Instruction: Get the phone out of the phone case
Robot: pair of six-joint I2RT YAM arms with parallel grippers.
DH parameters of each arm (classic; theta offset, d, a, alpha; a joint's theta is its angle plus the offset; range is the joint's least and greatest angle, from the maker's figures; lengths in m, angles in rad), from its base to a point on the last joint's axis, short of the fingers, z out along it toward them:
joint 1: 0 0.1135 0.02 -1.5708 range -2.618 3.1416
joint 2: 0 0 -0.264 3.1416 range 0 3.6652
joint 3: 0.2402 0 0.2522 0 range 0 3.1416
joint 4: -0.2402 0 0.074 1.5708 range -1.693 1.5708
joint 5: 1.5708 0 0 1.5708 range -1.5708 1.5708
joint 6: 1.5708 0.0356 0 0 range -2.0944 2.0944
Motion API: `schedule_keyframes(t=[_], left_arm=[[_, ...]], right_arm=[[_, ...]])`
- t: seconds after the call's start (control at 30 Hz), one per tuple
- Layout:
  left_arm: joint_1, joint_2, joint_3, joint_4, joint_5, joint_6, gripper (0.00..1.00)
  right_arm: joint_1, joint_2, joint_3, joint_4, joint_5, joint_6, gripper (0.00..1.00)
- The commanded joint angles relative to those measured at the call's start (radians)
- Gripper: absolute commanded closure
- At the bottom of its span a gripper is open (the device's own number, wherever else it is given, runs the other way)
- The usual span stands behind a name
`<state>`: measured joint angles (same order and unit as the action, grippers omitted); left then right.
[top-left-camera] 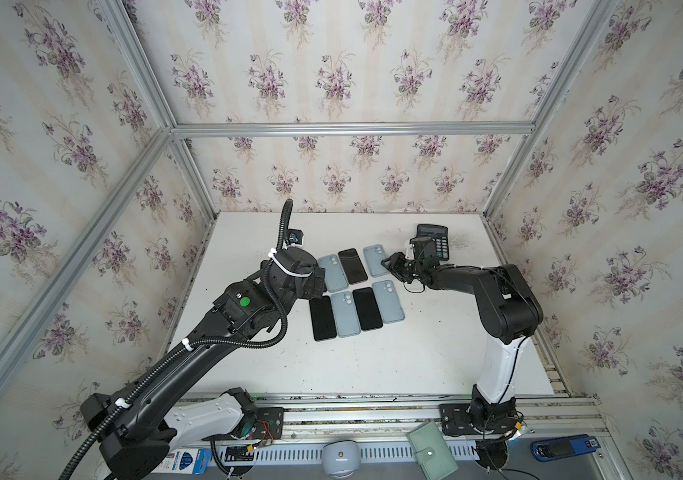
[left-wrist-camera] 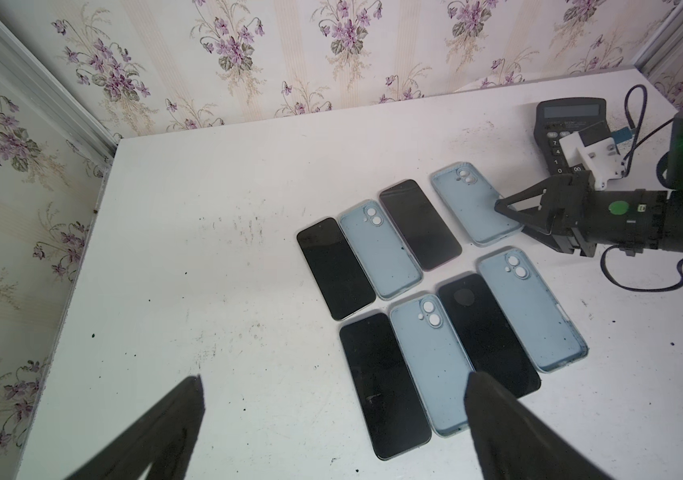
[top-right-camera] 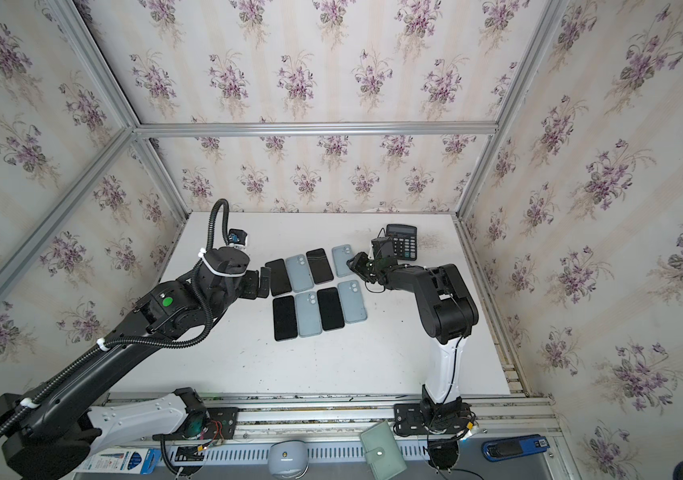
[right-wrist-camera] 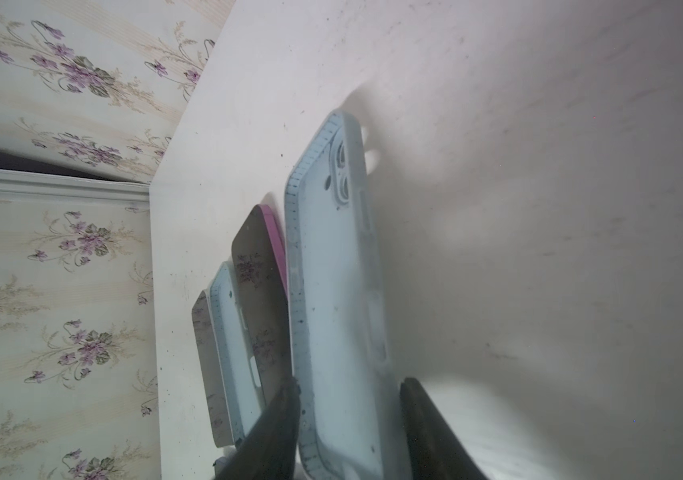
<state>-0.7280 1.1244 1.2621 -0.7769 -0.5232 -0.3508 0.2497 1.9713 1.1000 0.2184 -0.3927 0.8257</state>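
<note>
Plainly, the phone case [top-left-camera: 376, 259] is empty: a pale blue shell lying open side up, with two round camera holes at its far end and dark specks across its inside. It sits at the 1 o'clock corner of a block of eight things on the white counter [top-left-camera: 373, 365], at the right end of the far row in both top views. Just beside it, at its 9 o'clock, lies the phone [right-wrist-camera: 260, 282], bare, dark screen up, with a pink edge showing in the right wrist view. The other phones [top-right-camera: 283, 318] and the other cases [top-right-camera: 308, 313] alternate through both rows, all lying flat.

The right claw [right-wrist-camera: 350, 386] reaches in from 3 o'clock and straddles the near end of the phone case with its jaws partly apart. One of its fingers [right-wrist-camera: 277, 428] overlaps the rim on the phone's side, though contact cannot be told; the opposite one stands close, with no bare counter showing between it and the case. Nothing is lifted.

The left claw [left-wrist-camera: 336, 376] stands at the block's 9 o'clock side, spread wide and holding nothing. A calculator [top-left-camera: 435, 241] lies past the right claw, at 1 o'clock.
</note>
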Motion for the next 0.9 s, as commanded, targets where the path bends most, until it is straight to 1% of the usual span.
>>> schedule_keyframes(t=[0.0, 0.03, 0.1, 0.13, 0.17, 0.2, 0.23, 0.3, 0.33, 0.37, 0.4, 0.47, 0.5, 0.57, 0.67, 0.73, 0.8, 0.87], left_arm=[[0.005, -0.01, -0.007, 0.0, -0.016, -0.022, 0.0], [0.007, -0.012, -0.01, -0.002, -0.015, -0.022, 0.0], [0.01, -0.013, -0.015, -0.006, -0.014, -0.027, 0.0], [0.012, -0.016, -0.017, -0.006, -0.013, -0.029, 0.0], [0.012, -0.019, -0.019, -0.007, -0.013, -0.031, 0.0], [0.013, -0.021, -0.021, -0.007, -0.013, -0.034, 0.0], [0.016, -0.025, -0.024, -0.008, -0.012, -0.039, 0.0], [0.029, -0.037, -0.032, -0.009, -0.009, -0.056, 0.0], [0.041, -0.046, -0.038, -0.007, -0.001, -0.069, 0.0], [0.054, -0.056, -0.045, -0.006, 0.005, -0.08, 0.0], [0.072, -0.067, -0.056, -0.004, 0.008, -0.095, 0.0], [0.11, -0.102, -0.089, 0.011, -0.004, -0.113, 0.0], [0.127, -0.124, -0.116, 0.02, -0.023, -0.119, 0.0], [0.181, -0.184, -0.176, 0.052, -0.069, -0.128, 0.0], [0.319, -0.328, -0.331, 0.189, -0.093, -0.105, 0.0], [0.439, -0.45, -0.469, 0.341, -0.087, -0.064, 0.0], [0.542, -0.544, -0.591, 0.486, -0.078, -0.024, 0.0], [0.644, -0.594, -0.687, 0.593, -0.041, 0.003, 0.0]], right_arm=[[-0.004, -0.004, 0.046, -0.096, -0.024, -0.104, 0.5], [-0.004, 0.001, 0.067, -0.134, -0.03, -0.13, 0.47], [-0.004, 0.004, 0.099, -0.187, -0.036, -0.172, 0.38], [-0.004, 0.003, 0.107, -0.206, -0.033, -0.19, 0.31], [-0.004, 0.001, 0.115, -0.223, -0.027, -0.203, 0.27], [-0.006, -0.002, 0.119, -0.232, -0.027, -0.216, 0.27], [-0.007, -0.01, 0.121, -0.24, -0.023, -0.228, 0.23], [-0.011, -0.034, 0.12, -0.254, -0.009, -0.252, 0.18], [-0.013, -0.052, 0.12, -0.265, 0.002, -0.267, 0.14], [-0.015, -0.072, 0.121, -0.276, 0.012, -0.291, 0.12], [-0.016, -0.099, 0.12, -0.298, 0.028, -0.322, 0.06], [-0.021, -0.17, 0.118, -0.336, 0.07, -0.39, 0.01], [-0.028, -0.222, 0.104, -0.345, 0.096, -0.423, 0.01], [-0.044, -0.338, 0.061, -0.341, 0.149, -0.475, 0.01], [-0.065, -0.553, -0.062, -0.29, 0.269, -0.565, 0.01], [-0.079, -0.694, -0.16, -0.239, 0.354, -0.627, 0.01], [-0.102, -0.79, -0.219, -0.223, 0.401, -0.655, 0.0], [-0.118, -0.86, -0.269, -0.219, 0.448, -0.67, 0.01]])
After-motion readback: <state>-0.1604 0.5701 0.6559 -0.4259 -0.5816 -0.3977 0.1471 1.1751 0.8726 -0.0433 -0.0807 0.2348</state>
